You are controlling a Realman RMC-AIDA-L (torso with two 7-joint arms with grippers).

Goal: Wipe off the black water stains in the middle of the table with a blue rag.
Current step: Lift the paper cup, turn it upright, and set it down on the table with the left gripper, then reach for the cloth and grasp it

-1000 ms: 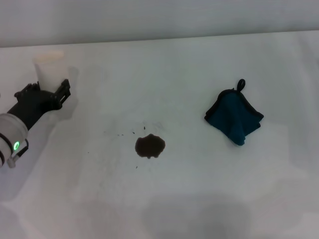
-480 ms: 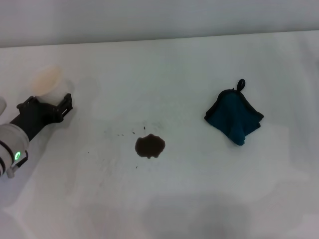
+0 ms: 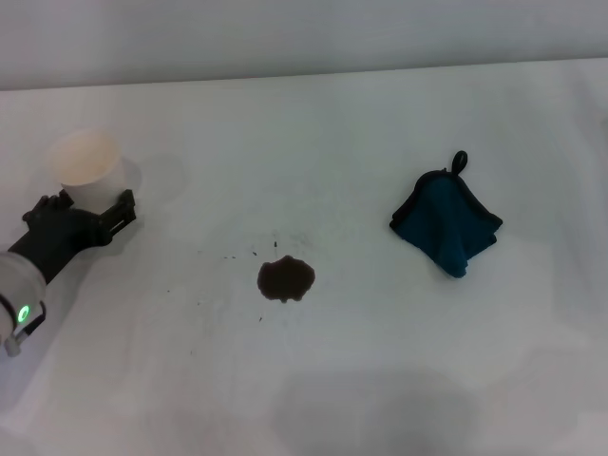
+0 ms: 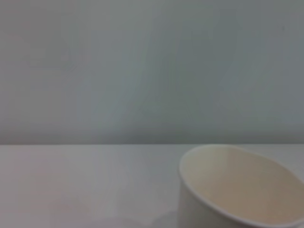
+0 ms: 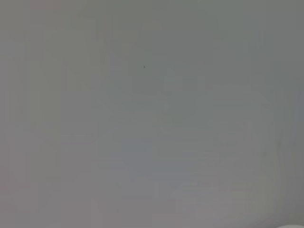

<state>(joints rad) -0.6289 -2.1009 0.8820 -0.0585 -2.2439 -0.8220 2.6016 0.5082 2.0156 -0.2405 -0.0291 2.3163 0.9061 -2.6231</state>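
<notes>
The black water stains lie as a small dark blotch in the middle of the white table, with tiny specks to its left. The blue rag lies crumpled to the right of the stain, its black loop pointing to the far side. My left gripper is at the table's left edge, far from both, its fingers spread wide just in front of the base of a white paper cup. The cup stands upright and also shows close up in the left wrist view. My right gripper is out of view.
The table's far edge meets a grey wall. The right wrist view shows only a plain grey surface.
The left gripper moved down and back toward the near left. The cup went from raised to tilted to standing upright on the table. Rag and stain have not moved.
</notes>
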